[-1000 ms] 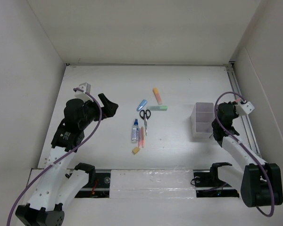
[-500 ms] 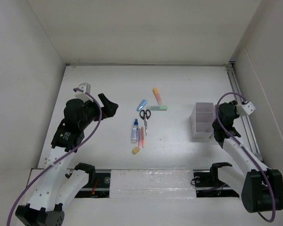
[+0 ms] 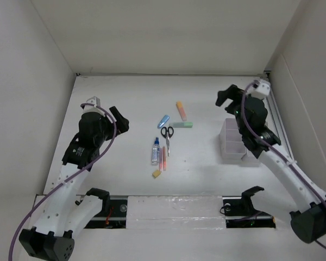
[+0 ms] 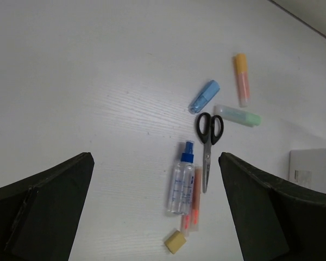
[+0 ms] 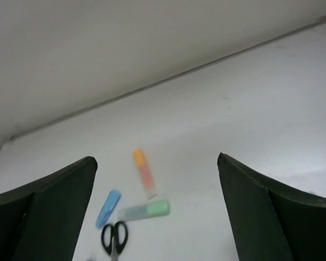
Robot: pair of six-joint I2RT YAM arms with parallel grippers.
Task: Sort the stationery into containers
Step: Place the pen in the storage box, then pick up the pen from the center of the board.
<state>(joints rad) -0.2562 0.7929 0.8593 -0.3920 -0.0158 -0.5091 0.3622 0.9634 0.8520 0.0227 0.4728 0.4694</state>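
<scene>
The stationery lies in a loose group mid-table: orange marker (image 3: 181, 110), blue marker (image 3: 163, 120), green marker (image 3: 182, 124), black-handled scissors (image 3: 167, 136), blue-capped glue bottle (image 3: 155, 151), thin red pens (image 3: 163, 159) and yellow eraser (image 3: 156, 174). The containers (image 3: 233, 141) stand to their right. My left gripper (image 3: 118, 120) hovers open, left of the group; its wrist view shows the bottle (image 4: 183, 179), scissors (image 4: 208, 141) and eraser (image 4: 175, 241) between its fingers. My right gripper (image 3: 228, 98) is open and empty, raised above the containers' far side, facing the markers (image 5: 145, 173).
White walls close in the table on the left, back and right. A metal rail (image 3: 277, 125) runs along the right edge behind the containers. A corner of one bin (image 4: 312, 171) shows at the right of the left wrist view.
My right gripper has opened, risen from beside the containers' right side and swung up and left over them. The left arm has shifted slightly.
</scene>
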